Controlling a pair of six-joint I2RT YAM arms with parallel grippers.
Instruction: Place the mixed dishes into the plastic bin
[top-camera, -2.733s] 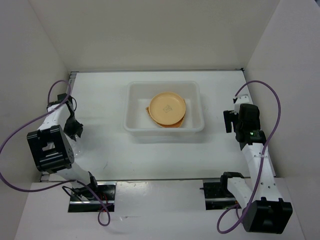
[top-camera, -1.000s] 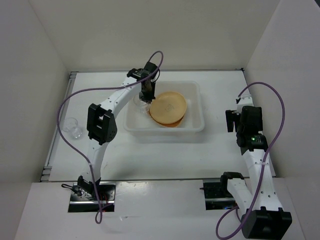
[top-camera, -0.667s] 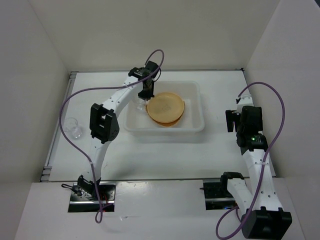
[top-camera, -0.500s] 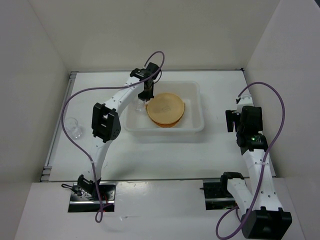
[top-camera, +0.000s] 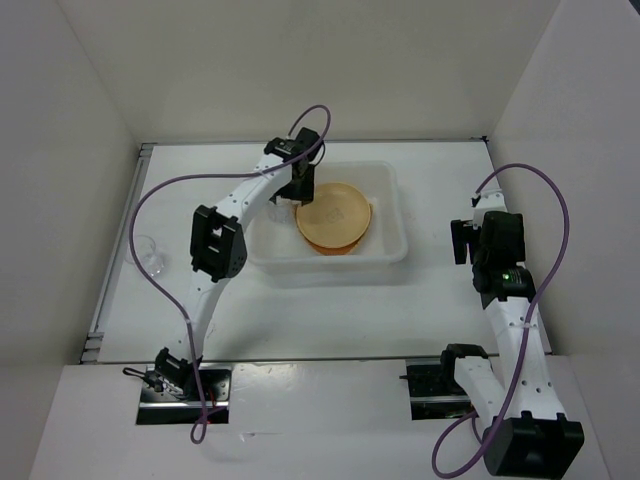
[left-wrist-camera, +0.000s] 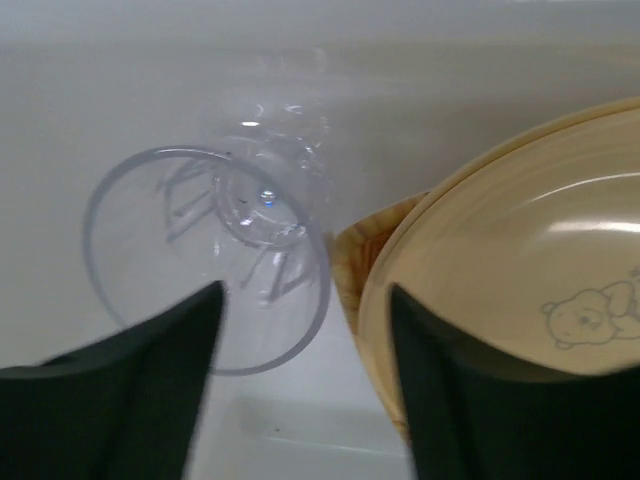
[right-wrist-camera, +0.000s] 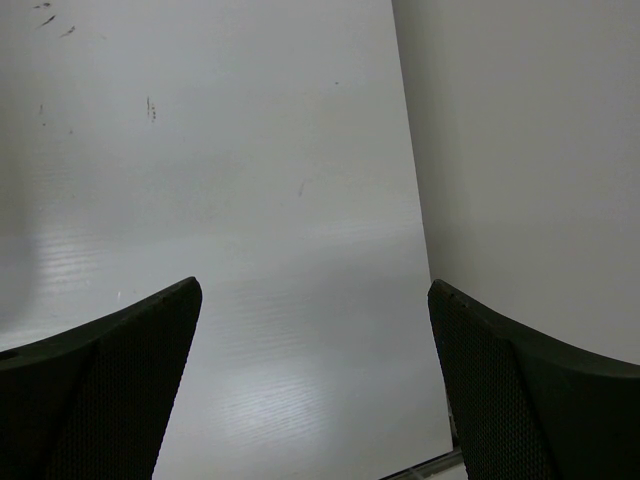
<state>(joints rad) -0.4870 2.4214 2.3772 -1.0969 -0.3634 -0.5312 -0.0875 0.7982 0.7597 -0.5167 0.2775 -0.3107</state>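
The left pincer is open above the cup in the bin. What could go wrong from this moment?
1. The cup stands upright right below the left pincer. A careless lift might catch its rim and drag it out of the bin.
2. The cup rests close beside the plates, so it may tip or shift.
3. A second clear cup sits outside the bin, and it is easy to overlook.

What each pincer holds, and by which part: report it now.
Nothing is held. The left pincer is open over the clear cup, which sits free in the bin, with neither finger gripping it. The right pincer is open and empty.
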